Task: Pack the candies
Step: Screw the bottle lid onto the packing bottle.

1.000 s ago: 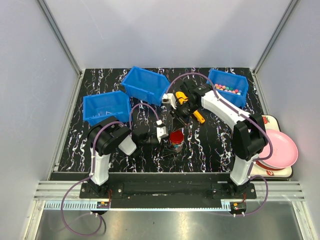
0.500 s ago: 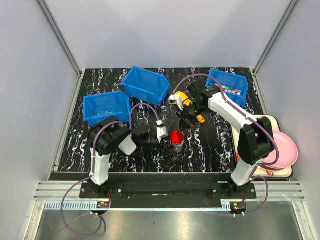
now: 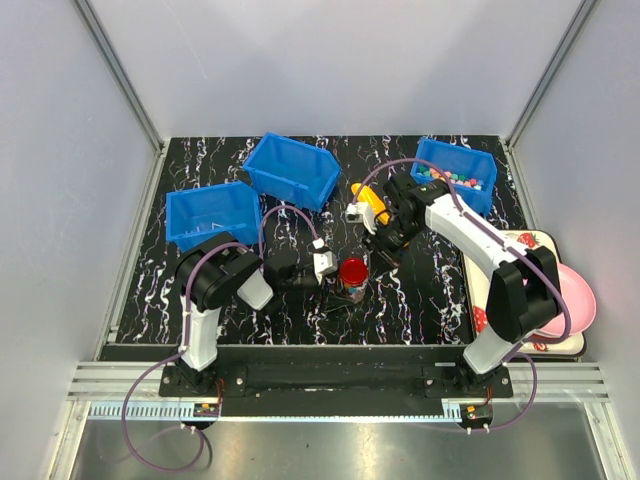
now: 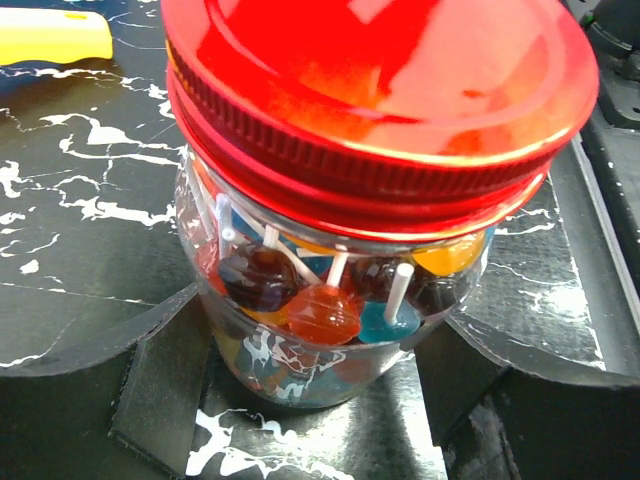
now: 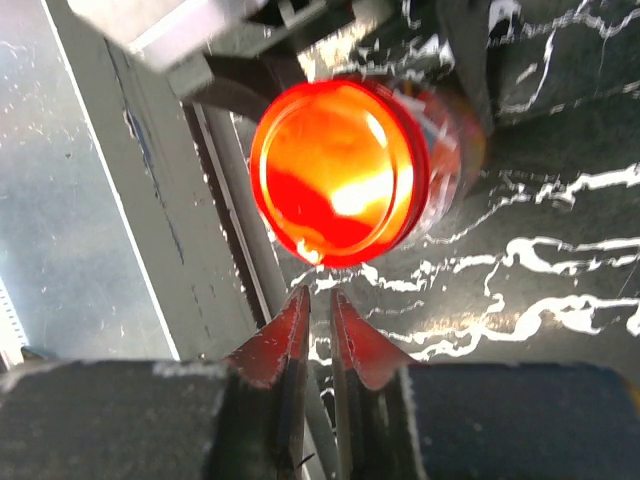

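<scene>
A clear glass jar [image 4: 300,340] with a red screw lid [image 4: 380,90] stands on the black marbled table, full of lollipops [image 4: 325,312]. My left gripper [image 4: 315,335] is shut on the jar's lower part, one finger on each side. In the top view the jar [image 3: 352,275] is at centre, with my left gripper [image 3: 335,272] beside it. My right gripper [image 5: 318,292] is shut and empty, just back from the lid [image 5: 340,170]; in the top view my right gripper [image 3: 384,240] is up and right of the jar. Small pastel candies [image 3: 455,181] lie in the back right bin.
A yellow scoop [image 3: 368,198] lies on the table behind the jar, partly under my right arm; its handle [image 4: 50,35] shows in the left wrist view. Two blue bins [image 3: 295,168] [image 3: 212,212] stand at back left. A pink plate [image 3: 570,300] on a tray [image 3: 530,243] sits at the right edge.
My right gripper has moved level to the right, and its arm has swung right. The jar, its lid and my left gripper have not moved.
</scene>
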Controlling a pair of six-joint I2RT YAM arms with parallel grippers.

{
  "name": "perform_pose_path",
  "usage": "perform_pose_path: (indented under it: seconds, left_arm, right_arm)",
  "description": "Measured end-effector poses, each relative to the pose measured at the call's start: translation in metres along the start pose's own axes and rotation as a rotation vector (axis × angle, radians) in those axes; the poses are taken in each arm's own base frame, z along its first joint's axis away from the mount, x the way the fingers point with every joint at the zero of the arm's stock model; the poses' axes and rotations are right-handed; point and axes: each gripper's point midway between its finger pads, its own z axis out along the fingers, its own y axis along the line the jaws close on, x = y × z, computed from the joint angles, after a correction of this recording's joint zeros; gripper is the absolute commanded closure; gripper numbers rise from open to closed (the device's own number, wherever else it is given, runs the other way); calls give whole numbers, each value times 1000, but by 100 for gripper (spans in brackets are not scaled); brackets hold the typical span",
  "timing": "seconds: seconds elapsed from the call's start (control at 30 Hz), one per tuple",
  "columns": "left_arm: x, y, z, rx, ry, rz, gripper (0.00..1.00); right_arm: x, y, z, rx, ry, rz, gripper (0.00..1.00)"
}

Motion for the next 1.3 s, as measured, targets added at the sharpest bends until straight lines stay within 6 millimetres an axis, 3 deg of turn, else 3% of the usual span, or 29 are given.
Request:
perform_pose_path:
  seconds: [0.2,0.4,0.5,0.57,0.8,1.3]
  left_arm:
    - [0,1,0,-5,0,0,96]
    - [0,1,0,-5,0,0,96]
    - [0,1,0,-5,0,0,97]
    - [0,2,0,-6,0,0,97]
    - [0,2,0,-6,0,0,97]
    - [0,1,1,-2,1,-1,100]
  right_arm:
    - [0,1,-6,20,13,-1,81]
    - [-50,-3,-32,69,-88,-91,79]
    - [-75,-11,-31,49,-128,-113,79]
    - [-79,-17,-25,32,-129,-107,79]
    - [-72,-31,10,-66,-73,-35,79]
    - [-59,-22,24,-104,-36,-48,79]
